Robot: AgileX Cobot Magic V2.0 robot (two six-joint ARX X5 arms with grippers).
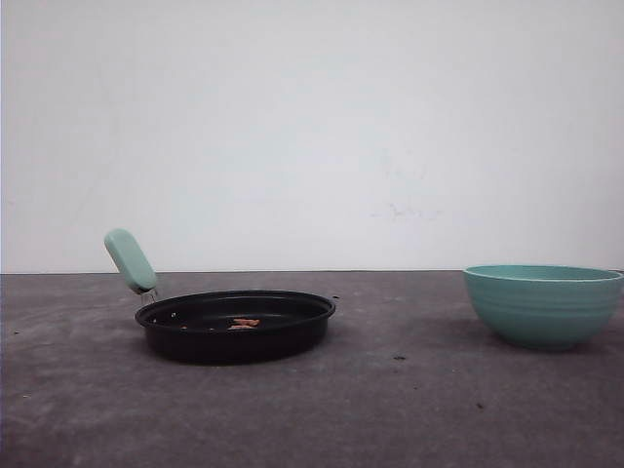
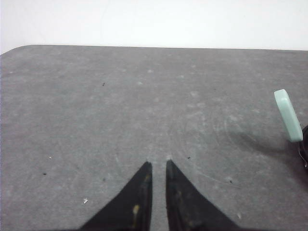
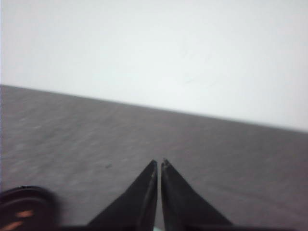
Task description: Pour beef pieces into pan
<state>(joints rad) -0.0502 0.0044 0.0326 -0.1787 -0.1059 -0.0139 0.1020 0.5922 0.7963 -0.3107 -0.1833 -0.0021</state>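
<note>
left gripper point(image 2: 158, 166), right gripper point(image 3: 159, 163) closed, empty | one pan point(image 1: 235, 327) | two beef pieces point(image 1: 244, 323)

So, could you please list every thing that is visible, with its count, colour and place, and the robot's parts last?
pan: one, black with a pale mint-green handle angled up; on the table, left of centre in the front view.
beef pieces: a few, orange-brown; lying inside the pan.
bowl: one, teal, ribbed; on the table at the right, apart from the pan.
table: one, dark grey, speckled; under everything.
wall: one, white; behind the table.
left hand: one, black; fingers almost together, nothing between them, over bare table.
right hand: one, black; fingertips almost touching, holding nothing, above the table.
</note>
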